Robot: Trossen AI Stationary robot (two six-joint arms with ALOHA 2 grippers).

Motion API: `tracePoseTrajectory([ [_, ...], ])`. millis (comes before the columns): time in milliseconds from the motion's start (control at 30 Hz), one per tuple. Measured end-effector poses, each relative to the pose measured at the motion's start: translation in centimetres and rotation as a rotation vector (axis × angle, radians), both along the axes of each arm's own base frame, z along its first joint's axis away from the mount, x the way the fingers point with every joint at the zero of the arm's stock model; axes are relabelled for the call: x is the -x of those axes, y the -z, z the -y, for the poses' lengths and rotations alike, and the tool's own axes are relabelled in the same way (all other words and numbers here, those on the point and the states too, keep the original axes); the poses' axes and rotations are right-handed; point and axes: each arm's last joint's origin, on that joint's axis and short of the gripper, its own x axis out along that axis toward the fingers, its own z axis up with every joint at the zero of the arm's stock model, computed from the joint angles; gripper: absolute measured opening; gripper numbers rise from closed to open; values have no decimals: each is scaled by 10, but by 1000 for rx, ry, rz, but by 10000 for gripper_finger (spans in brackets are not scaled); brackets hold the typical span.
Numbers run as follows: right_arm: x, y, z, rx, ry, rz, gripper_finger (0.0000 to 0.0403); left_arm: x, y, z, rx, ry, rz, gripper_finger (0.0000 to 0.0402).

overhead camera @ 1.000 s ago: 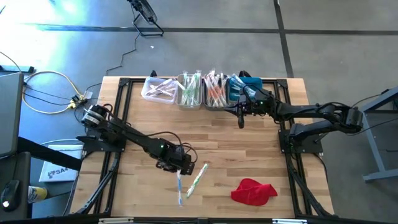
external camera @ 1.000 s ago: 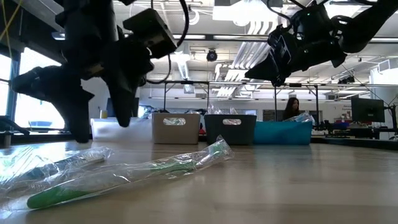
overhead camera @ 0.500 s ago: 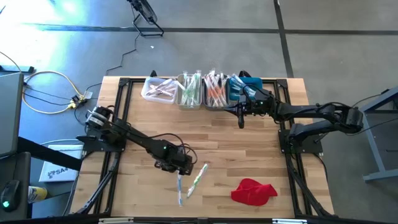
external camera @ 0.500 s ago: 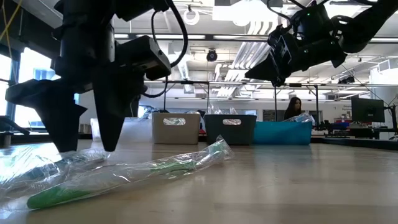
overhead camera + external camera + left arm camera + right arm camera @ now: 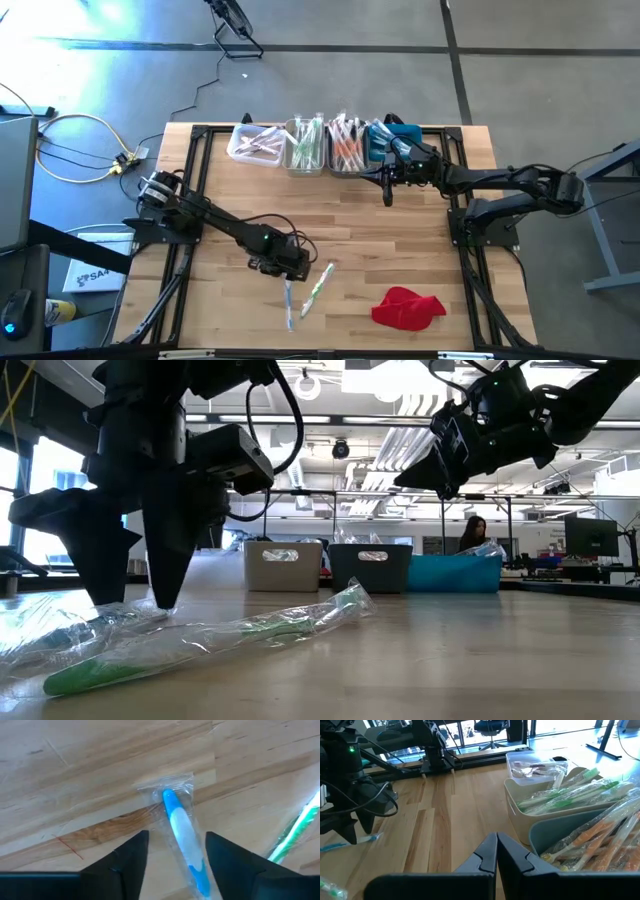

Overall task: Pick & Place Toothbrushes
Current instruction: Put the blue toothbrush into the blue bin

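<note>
The left gripper [image 5: 172, 851] has descended over the last second and now stands with its fingers spread wide, straddling the blue toothbrush [image 5: 181, 832] on the table [image 5: 400, 230]. In the low view the two fingertips [image 5: 165, 598] reach down to the crinkled wrapper at the tabletop; earlier they hung clear above it. The jaws have not closed, so nothing is held yet. Judged from this, the pick phase is at its final approach: closing on the handle is the likely next action, and the slippery clear wrapper could let the brush slide or twist in the grip.

The green toothbrush [image 5: 318, 287] lies just beside the blue toothbrush, on the side nearer the red cloth [image 5: 408, 307], apart from the fingers.

The right gripper [image 5: 388, 190] hangs above the table near the row of bins [image 5: 320, 148], fingers pressed together and holding nothing. It has not moved.

The table is pale wooden planking framed by black rails. The bins sit along the edge far from the red cloth, each holding wrapped toothbrushes sorted by colour: pink, green, orange, blue. Beyond the table the low view shows an open workshop with ceiling lights, desks, monitors and one seated person [image 5: 470, 532].
</note>
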Motion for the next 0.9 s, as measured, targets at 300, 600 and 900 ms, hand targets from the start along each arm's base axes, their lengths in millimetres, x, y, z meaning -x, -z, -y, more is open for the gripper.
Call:
tracePoseTrajectory([
  [300,0,0,0,-2,0,-3,4,3,2,-1,-34,68,-16,96],
  [600,0,1,0,-4,0,-7,3,5,3,-2,-51,75,-32,34],
  [900,0,1,0,-4,0,-7,3,-4,-7,-9,-79,223,6,19],
])
